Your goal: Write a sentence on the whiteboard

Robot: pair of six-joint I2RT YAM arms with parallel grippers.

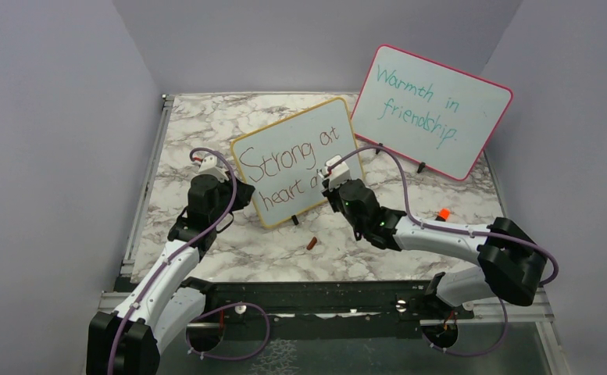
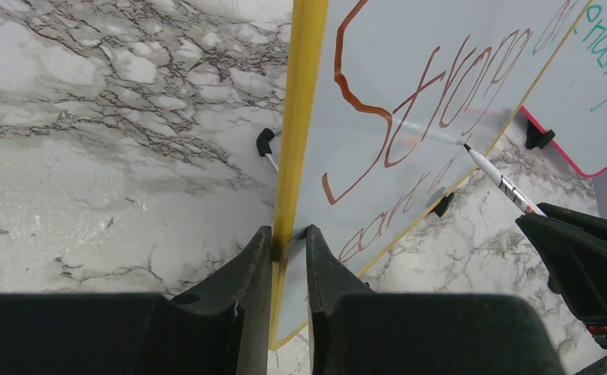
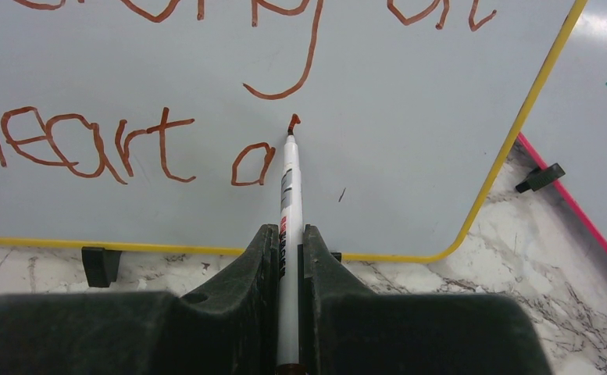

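The yellow-framed whiteboard stands tilted on small black feet mid-table. Its red-brown sentence reads "Strong at heart a" with a fresh short stroke beside the last "a". My left gripper is shut on the board's left yellow edge. My right gripper is shut on a white marker, whose tip touches the board at the lower end of the new stroke. The marker also shows in the left wrist view. In the top view the right gripper sits at the board's lower right.
A pink-framed board with teal words "Warmth in friendship." stands behind at the right. A red-brown marker cap lies on the marble table in front of the board. A small orange object lies near the right arm.
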